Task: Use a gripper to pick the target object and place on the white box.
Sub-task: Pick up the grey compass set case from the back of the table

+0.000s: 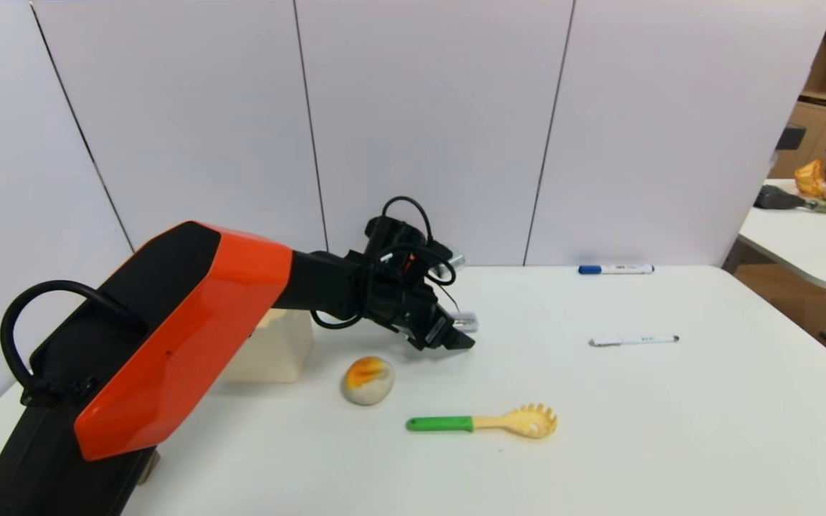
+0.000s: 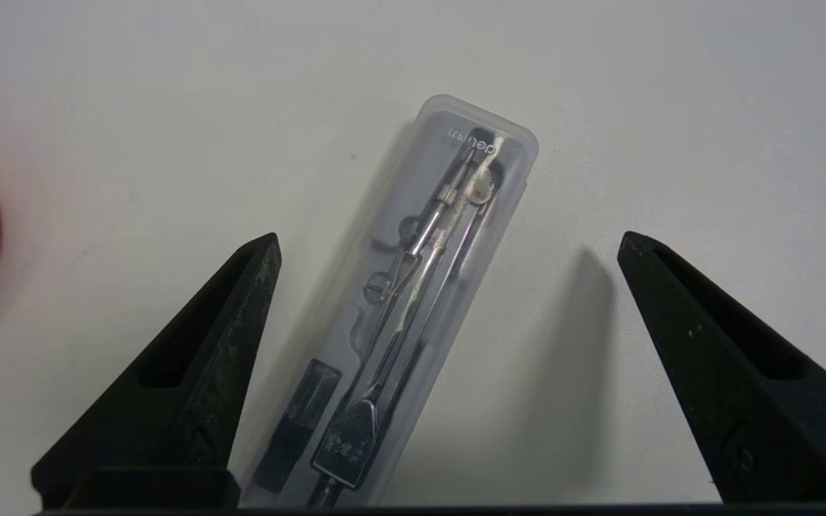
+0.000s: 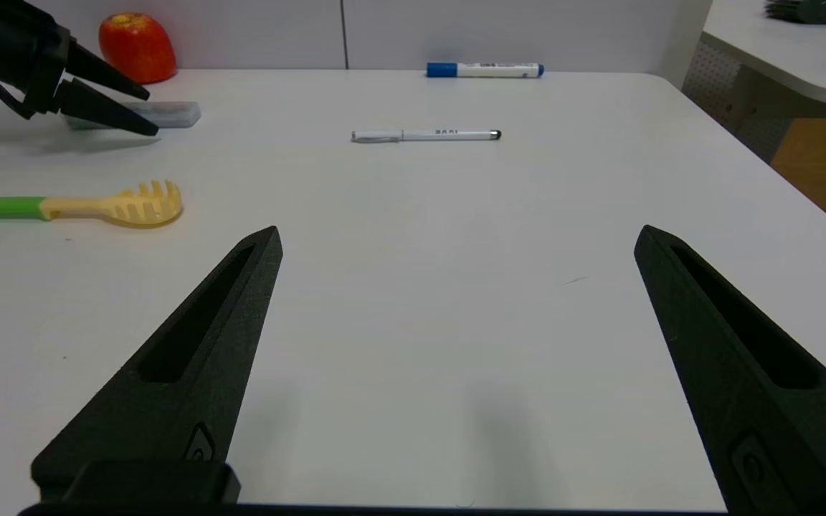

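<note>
A: The left gripper point(image 2: 449, 244) is wide open, hanging over the grey case point(image 2: 399, 308) on the table point(image 1: 671, 401).

B: So it hasn't grabbed it?

A: Not yet. I think it must drop down and squeeze the long sides, then carry it to the white box point(image 1: 277, 351).

B: And the right gripper point(image 3: 456, 236)?

A: Open, resting far away.

Translucent frosted plastic case point(image 2: 413, 301), shiny metal compass point(image 2: 413, 287) inside
</note>
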Robot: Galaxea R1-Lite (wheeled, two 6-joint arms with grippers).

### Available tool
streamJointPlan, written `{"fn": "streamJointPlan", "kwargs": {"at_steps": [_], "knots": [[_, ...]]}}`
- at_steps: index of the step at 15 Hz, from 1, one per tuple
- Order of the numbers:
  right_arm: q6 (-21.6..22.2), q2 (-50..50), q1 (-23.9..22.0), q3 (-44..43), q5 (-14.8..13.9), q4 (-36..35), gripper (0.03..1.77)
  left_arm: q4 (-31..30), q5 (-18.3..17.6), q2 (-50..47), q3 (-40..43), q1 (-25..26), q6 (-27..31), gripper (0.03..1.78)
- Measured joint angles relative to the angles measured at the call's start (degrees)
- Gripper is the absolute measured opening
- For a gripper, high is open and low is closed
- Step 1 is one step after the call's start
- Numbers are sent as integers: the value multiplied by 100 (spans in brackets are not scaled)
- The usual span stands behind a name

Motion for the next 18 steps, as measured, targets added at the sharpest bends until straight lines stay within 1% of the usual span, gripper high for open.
{"fn": "streamJointPlan", "kwargs": {"at_steps": [8, 9, 11, 13, 15, 16, 18], "knots": [[5, 0, 0, 0, 2, 0, 170, -96, -21, 78, -1, 2, 2, 169], [5, 0, 0, 0, 2, 0, 170, -96, -18, 80, -1, 7, 4, 148], [5, 0, 0, 0, 0, 0, 170, -94, -21, 83, 18, 5, 6, 118], [2, 0, 0, 0, 0, 2, 170, -96, -21, 83, 52, 0, 2, 93], [5, 0, 0, 0, 2, 2, 170, -98, -21, 78, 66, 0, 4, 74], [5, 0, 0, 0, 2, 0, 170, -98, -18, 72, 68, -4, 4, 59], [5, 0, 0, 0, 0, 0, 170, -83, -18, 50, 84, -2, 4, 59]]}}
